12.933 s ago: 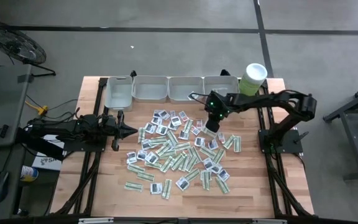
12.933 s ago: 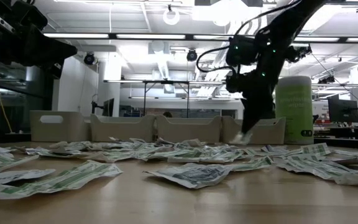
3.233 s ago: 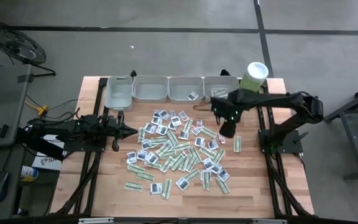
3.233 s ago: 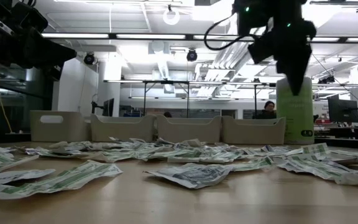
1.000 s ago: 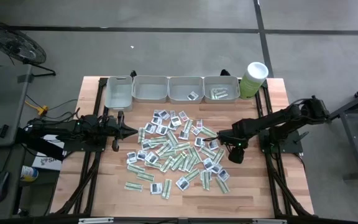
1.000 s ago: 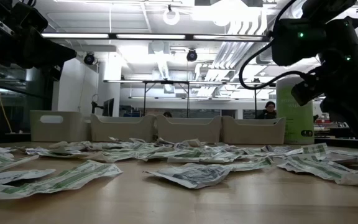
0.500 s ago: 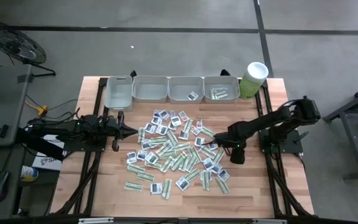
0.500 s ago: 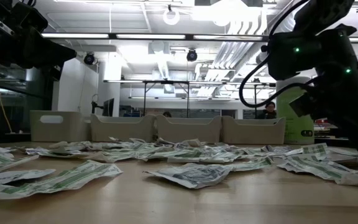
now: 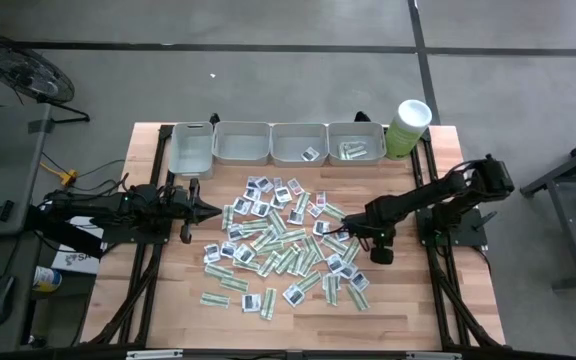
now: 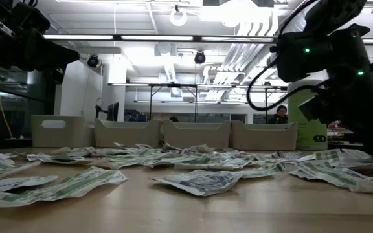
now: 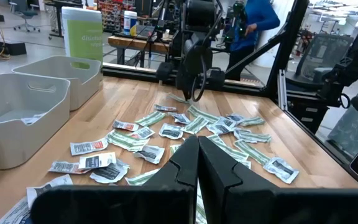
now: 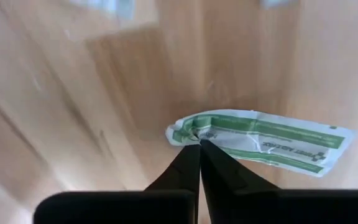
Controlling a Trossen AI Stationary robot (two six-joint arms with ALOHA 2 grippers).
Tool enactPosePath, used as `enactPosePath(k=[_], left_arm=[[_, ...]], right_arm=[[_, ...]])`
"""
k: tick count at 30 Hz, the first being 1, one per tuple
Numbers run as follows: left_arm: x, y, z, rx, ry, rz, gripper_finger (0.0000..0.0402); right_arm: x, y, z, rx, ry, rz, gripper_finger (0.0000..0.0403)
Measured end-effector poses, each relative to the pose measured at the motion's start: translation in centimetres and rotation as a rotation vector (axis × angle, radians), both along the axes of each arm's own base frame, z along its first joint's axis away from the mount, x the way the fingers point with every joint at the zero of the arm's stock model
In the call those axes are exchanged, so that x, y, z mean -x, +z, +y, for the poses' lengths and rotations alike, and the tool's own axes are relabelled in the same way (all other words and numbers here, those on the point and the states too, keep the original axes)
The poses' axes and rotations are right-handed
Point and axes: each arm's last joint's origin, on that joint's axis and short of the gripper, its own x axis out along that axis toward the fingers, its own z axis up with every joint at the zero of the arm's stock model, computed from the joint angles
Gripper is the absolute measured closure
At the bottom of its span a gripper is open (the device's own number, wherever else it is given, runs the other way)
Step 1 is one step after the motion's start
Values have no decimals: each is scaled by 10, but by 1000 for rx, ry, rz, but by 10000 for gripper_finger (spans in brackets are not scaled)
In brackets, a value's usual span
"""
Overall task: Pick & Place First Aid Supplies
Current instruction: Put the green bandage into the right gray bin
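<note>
Several first aid supplies (image 9: 283, 240), green-white strips and squarish white sachets, lie flat and scattered over the middle of the wooden table. My right gripper (image 12: 197, 143) points down at the right rim of this pile and is shut on one green-white strip sachet (image 12: 266, 142). It also shows in the left wrist view (image 11: 195, 98). My left gripper (image 11: 197, 148) is shut with nothing in it, level above the table's left side (image 9: 211, 209). My right gripper pinches the strip sachet's one short end (image 12: 188, 134) between its two fingertips, coming from above and pointing down. The fingers close at the very edge of that end. The rest of the strip sticks out from the fingers, just off the table.
Four grey trays (image 9: 241, 145) stand in a row along the far edge. The third (image 9: 311, 153) and the fourth (image 9: 355, 150) hold a few sachets. A pale green tub with a white lid (image 9: 408, 125) stands at the far right corner. Bare wood (image 9: 408, 290) shows at the near right.
My right gripper has moved from near the trays to the pile's right rim, sunk a little toward the table and turned markedly. The pile lies as before.
</note>
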Motion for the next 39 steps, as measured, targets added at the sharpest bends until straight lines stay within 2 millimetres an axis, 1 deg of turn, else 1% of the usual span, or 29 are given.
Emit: enactPosePath(k=[2, 5, 9, 13, 16, 19, 23, 28, 35, 39], left_arm=[[0, 0, 0, 0, 0, 0, 401], [0, 0, 0, 0, 0, 0, 401], [0, 0, 0, 0, 0, 1, 401], [0, 0, 0, 0, 0, 2, 401], [0, 0, 0, 0, 0, 3, 401], [0, 0, 0, 0, 0, 3, 401], [0, 0, 0, 0, 0, 4, 401], [0, 0, 0, 0, 0, 5, 401], [0, 0, 0, 0, 0, 5, 401], [0, 0, 0, 0, 0, 6, 401]], right_arm=[[-6, 6, 0, 27, 3, -37, 401], [-19, 21, 0, 43, 14, -94, 402], [-30, 41, 0, 65, 58, -119, 402], [-41, 62, -6, 109, 93, -144, 403], [-49, 78, -16, 136, 99, -162, 403], [-57, 94, -32, 159, 88, -204, 403], [-64, 111, -59, 203, 71, -255, 403], [-65, 123, -96, 248, 54, -299, 403], [-57, 121, -148, 304, 113, -327, 403], [-52, 111, -179, 320, 144, -303, 403]])
